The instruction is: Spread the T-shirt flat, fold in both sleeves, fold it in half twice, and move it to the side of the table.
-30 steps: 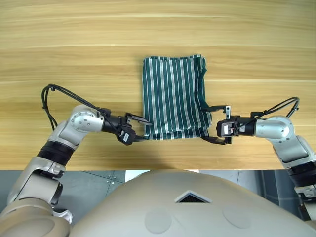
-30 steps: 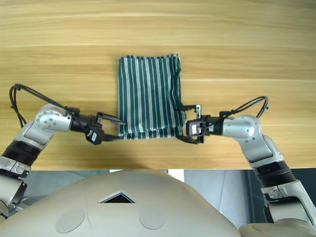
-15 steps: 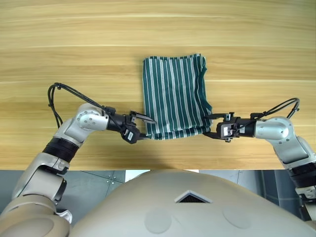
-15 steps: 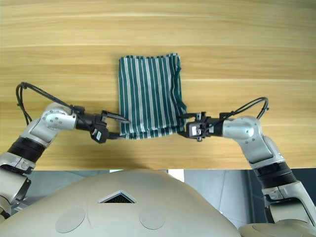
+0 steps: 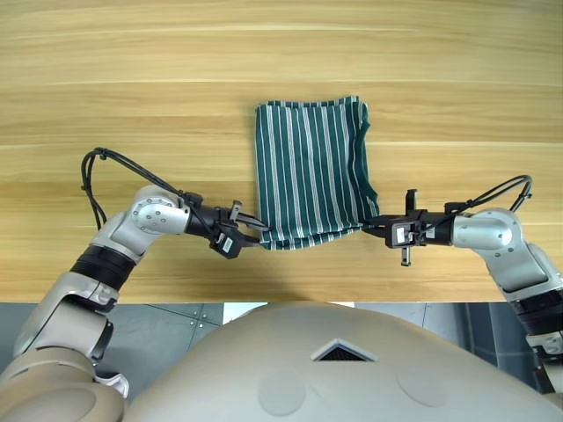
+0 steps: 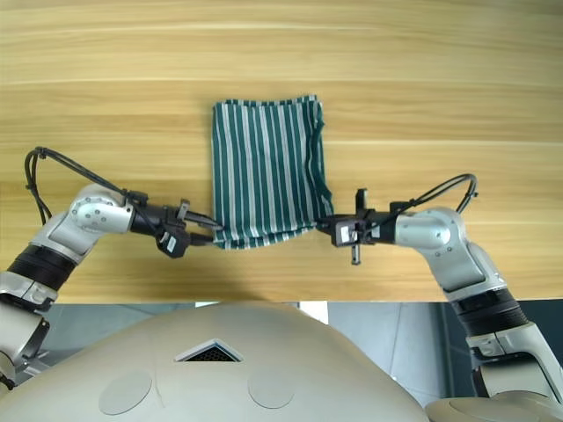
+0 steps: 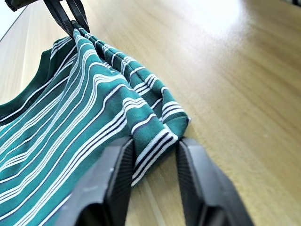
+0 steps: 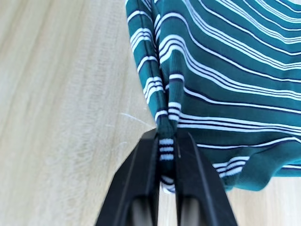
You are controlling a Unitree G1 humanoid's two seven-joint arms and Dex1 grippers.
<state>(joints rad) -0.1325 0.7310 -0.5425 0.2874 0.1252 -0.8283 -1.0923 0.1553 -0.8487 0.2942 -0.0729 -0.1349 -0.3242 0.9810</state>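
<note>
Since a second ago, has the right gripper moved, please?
Yes: the right gripper closed its jaws on the near right corner of the T-shirt; against the near edge of the table it hardly shifted.

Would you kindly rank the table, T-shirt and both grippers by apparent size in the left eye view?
1. wooden table
2. striped T-shirt
3. left gripper and right gripper look alike, so unranked.

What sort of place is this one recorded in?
Probably an indoor test or lab space rather than a home: a long wooden table with grey floor tiles past its near edge, and a folded striped T-shirt gripped at its near corners by the left gripper and right gripper.
</note>
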